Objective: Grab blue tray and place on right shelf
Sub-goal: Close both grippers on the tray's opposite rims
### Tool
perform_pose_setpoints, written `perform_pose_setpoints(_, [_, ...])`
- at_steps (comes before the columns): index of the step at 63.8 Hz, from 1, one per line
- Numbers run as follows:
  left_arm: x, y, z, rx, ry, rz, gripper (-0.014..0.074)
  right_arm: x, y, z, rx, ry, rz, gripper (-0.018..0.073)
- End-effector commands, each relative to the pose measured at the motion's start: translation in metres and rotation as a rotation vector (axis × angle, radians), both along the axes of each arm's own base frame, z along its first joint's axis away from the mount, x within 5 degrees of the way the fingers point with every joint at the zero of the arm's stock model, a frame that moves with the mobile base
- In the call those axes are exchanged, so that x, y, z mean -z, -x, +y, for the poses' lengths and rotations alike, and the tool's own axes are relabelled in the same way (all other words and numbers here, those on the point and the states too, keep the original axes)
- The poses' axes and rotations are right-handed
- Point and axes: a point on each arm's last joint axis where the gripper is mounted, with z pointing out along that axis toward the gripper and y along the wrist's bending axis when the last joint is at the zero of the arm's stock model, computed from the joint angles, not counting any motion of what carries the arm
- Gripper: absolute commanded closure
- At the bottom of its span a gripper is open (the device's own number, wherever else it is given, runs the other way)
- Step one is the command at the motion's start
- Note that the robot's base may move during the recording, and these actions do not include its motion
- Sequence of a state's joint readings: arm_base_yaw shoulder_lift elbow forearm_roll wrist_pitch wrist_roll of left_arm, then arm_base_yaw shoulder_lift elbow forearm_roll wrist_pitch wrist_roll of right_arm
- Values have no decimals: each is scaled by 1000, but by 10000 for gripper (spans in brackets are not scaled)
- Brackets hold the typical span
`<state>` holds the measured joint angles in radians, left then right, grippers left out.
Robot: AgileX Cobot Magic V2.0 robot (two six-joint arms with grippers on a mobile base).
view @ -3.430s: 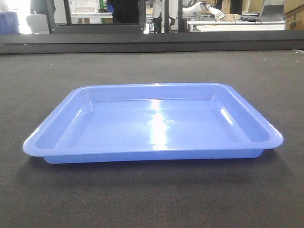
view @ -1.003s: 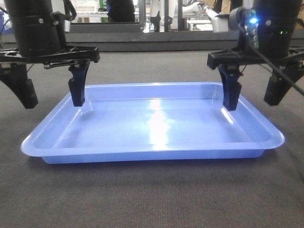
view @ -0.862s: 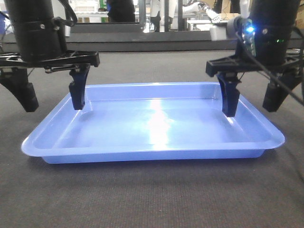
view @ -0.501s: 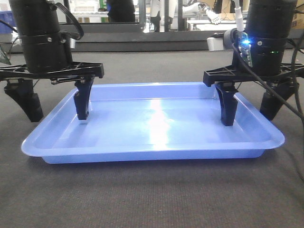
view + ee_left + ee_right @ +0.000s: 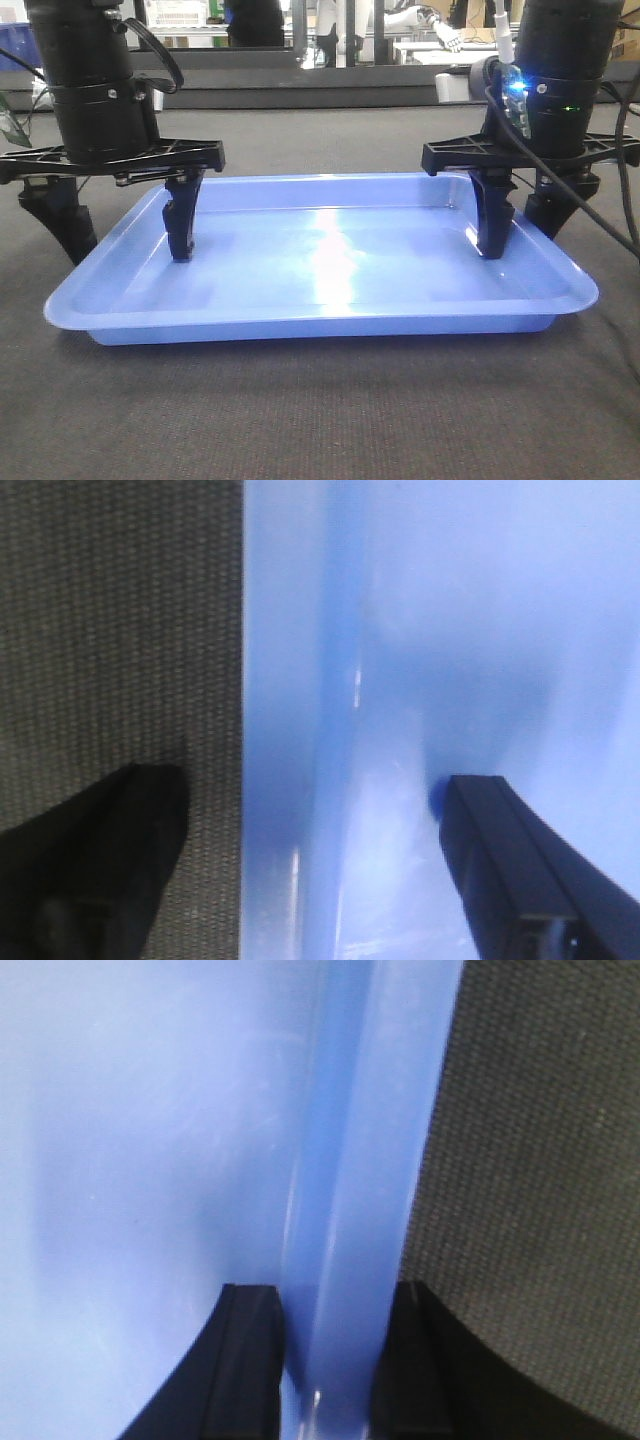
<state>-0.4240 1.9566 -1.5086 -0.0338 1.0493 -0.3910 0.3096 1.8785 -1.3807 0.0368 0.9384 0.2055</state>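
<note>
In wrist views | left claw (image 5: 310,785) gapes astride blue tray (image 5: 480,630) | right claw (image 5: 332,1295) clamps it

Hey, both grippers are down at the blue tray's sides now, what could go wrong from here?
1. Uneven grasp: the right gripper appears pinched on the side wall of the glossy light-blue rectangular plastic tray, while the left gripper straddles its rim wide open. Lifting now would likely tip the tray.
2. Slip: the wall is smooth and sloped, and only narrow fingertips hold it, so it may slide out once raised.
</note>
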Motion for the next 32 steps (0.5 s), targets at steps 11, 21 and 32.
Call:
perform_pose_setpoints(11, [-28,-1,-1,-16,55,-82,491,-27,0,0,-9,-19,-90,503])
perform_pose_setpoints(21, [-28,-1,-1,-16,55,-82,640,-29,1,0,-10,-18,-86,503])
perform_pose_setpoints(32, [-31,0,-1,-15,51,-74,636,-47,6,-2,-8,-33,-132,503])
